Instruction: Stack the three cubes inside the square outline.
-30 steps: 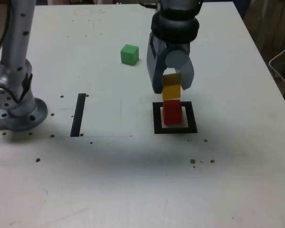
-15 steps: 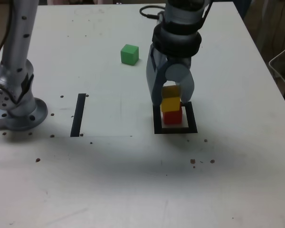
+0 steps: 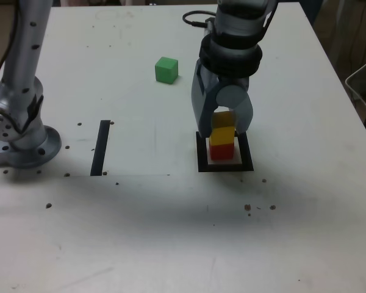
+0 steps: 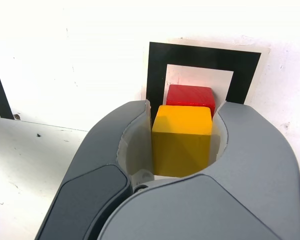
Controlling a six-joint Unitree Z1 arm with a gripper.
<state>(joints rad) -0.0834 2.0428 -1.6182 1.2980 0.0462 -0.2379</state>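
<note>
- Three cubes show in the exterior view, taken here from that view's left to its right, and two of them are stacked
- At the far left stands the arm's base (image 3: 18, 137), a grey metal column on a round foot, on the white table (image 3: 171, 232)
- Next comes a straight black tape strip (image 3: 100, 147), lying flat and well apart from the cubes
- The green cube (image 3: 166, 69) sits alone on the bare table, farther back, well apart from the other two and outside any outline
- Right of centre lies the square outline (image 3: 225, 166), a thick black frame with a white centre; the wrist view (image 4: 205, 52) shows the same frame
- The red cube (image 3: 221, 151) rests inside that white centre, within the frame, seen also from the wrist (image 4: 191, 94)
- The yellow cube (image 3: 222, 135) is directly over the red one and appears to touch its top; from the wrist (image 4: 182, 135) it covers most of the red cube, which peeks out past its far edge
- The gripper (image 3: 222, 125) points down over the outline with its grey jaws clasped on the yellow cube, one on each side face; the wrist view (image 4: 182, 142) shows both inner faces against the cube's sides
- A black cable (image 3: 195, 17) loops behind the arm near the table's far edge
- Small dark specks (image 3: 247, 207) dot the table nearer the camera
</note>
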